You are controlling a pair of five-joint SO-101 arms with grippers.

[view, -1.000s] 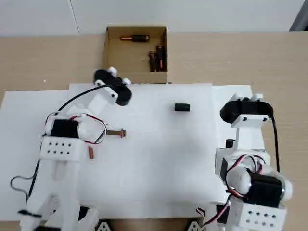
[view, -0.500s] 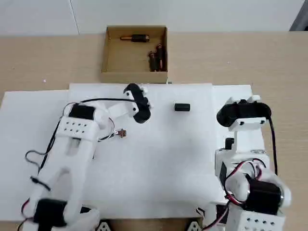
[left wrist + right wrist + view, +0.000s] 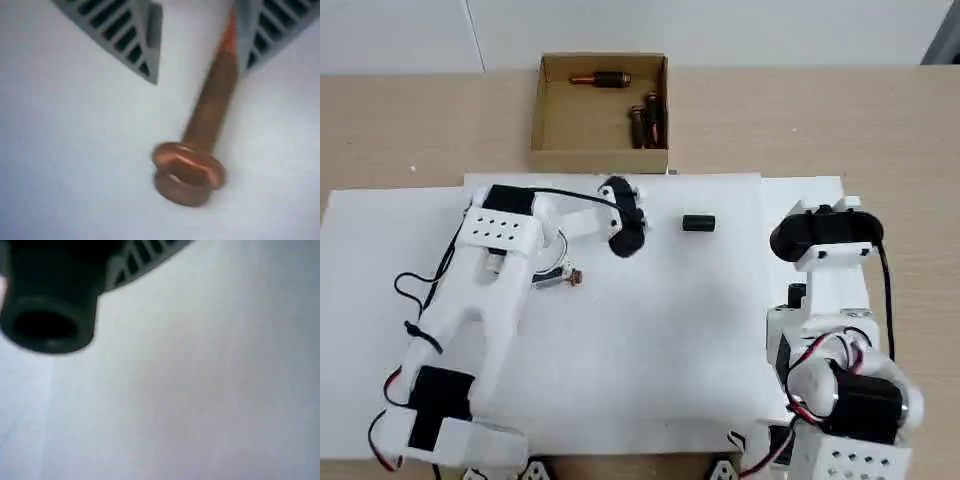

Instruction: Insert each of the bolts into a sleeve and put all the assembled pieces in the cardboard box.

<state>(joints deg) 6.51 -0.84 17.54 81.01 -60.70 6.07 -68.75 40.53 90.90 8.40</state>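
**Left tool spread over one loose bolt, right tool gripping a sleeve**

The left tool point(image 3: 196, 75) is down at the sheet with its fingers point(image 3: 135, 35) spread wide. One copper bolt point(image 3: 207, 110) lies flat between them, its tip close against one finger and its flanged head pointing away from the tool. The right tool point(image 3: 796, 300) pinches one black sleeve point(image 3: 47, 325), whose open bore faces the wrist camera.

A second sleeve point(image 3: 698, 223) lies loose between the two tools, a little farther out from the arm bases than either. Beyond the left tool, well apart from it, stands the cardboard box point(image 3: 548, 110). It holds three assembled pieces: one point(image 3: 600, 78) by the far wall, and two point(image 3: 637, 126) point(image 3: 653, 117) side by side (touching, or nearly so).

Both tools work over a white sheet point(image 3: 670, 340) spread on a wooden tabletop point(image 3: 820, 110). A pale wall point(image 3: 720, 25) runs behind it.
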